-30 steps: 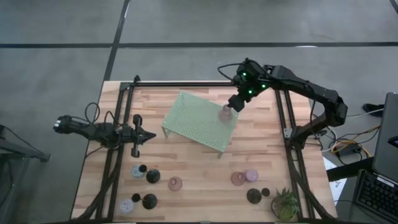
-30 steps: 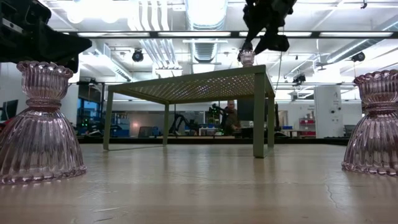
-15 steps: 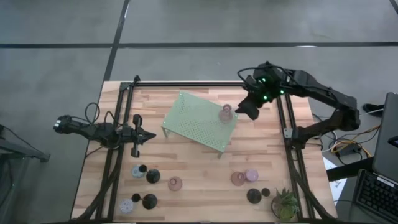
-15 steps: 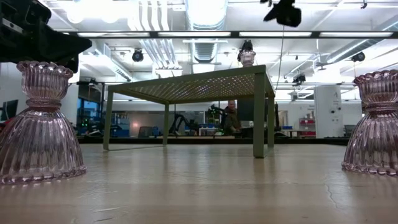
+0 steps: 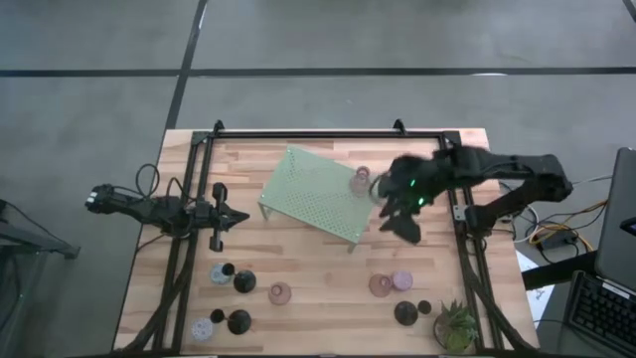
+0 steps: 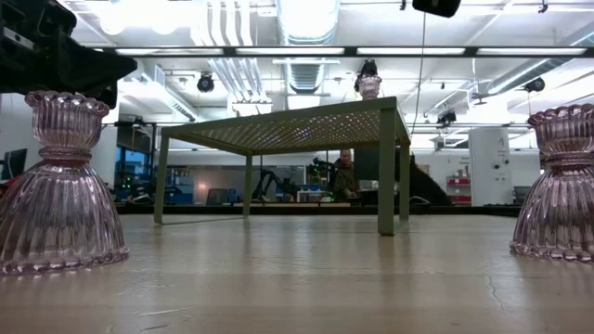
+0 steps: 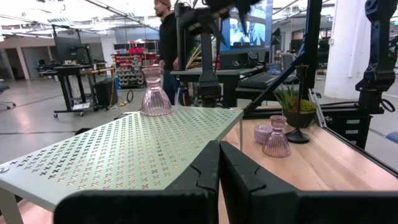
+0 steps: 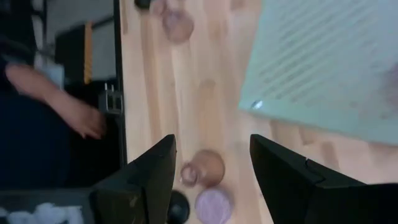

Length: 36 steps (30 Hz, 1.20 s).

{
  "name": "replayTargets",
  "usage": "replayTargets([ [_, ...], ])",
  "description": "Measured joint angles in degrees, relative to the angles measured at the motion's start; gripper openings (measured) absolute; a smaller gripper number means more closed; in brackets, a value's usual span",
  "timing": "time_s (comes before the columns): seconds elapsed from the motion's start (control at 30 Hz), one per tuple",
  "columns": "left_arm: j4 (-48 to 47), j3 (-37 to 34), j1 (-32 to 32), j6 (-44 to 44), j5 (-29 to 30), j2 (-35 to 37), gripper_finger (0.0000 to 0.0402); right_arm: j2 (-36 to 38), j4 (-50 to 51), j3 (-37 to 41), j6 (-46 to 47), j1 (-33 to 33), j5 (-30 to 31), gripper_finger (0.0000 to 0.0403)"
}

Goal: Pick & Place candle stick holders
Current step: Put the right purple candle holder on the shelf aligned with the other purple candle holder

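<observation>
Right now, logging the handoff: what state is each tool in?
Left tool: closed, holding nothing, parked at the table's left edge.
Right tool: open, empty, beside the green stand.

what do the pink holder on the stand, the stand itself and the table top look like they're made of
Pink holder: looks like translucent ribbed glass, since light shows through the fluted skirt.
Stand: probably thin sheet metal with matte pale green paint, punched all over with small cross-shaped holes, on slim legs.
Table top: light wooden planks, butcher-block style, with visible strips and grain.
</observation>
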State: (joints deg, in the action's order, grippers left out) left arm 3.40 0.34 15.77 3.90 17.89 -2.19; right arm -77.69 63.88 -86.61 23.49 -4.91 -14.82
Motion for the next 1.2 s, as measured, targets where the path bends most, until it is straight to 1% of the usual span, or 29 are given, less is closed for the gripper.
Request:
replayTargets([
  [0.1, 0.02, 0.0, 0.0, 0.0, 0.0, 0.02, 0.0012, -2.9, 0.93, 0.0, 2.51, -4.25, 1.61, 0.0197],
  [0.23, 0.02, 0.0, 0.0, -0.01, 0.0, 0.01, 0.0012, -7.28, 3.88, 0.02, 5.05, -8.47, 1.83, 0.0196],
  [0.37, 0.02, 0.0, 0.04, 0.0, 0.0, 0.0, 0.0012, -11.21, 5.33, 0.02, 6.83, -11.45, 4.75, 0.0196],
  [0.67, 0.0, 0.0, 0.02, -0.01, 0.0, 0.0, 0.0012, -18.54, 6.71, 0.2, 8.89, -16.81, 7.64, 0.0196],
  [0.87, 0.0, 0.0, 0.02, -0.02, 0.01, 0.0, 0.0012, -20.62, 7.87, 1.65, 9.31, -18.92, 12.41, 0.0196],
  [1.07, 0.0, 0.0, 0.0, 0.0, 0.0, 0.02, 0.0012, -20.72, 6.87, 4.71, 10.65, -19.47, 13.13, 0.0194],
  [1.2, 0.0, 0.0, 0.0, -0.01, 0.0, 0.01, 0.0012, -20.59, 3.97, 6.59, 11.11, -20.09, 13.08, 0.0193],
])
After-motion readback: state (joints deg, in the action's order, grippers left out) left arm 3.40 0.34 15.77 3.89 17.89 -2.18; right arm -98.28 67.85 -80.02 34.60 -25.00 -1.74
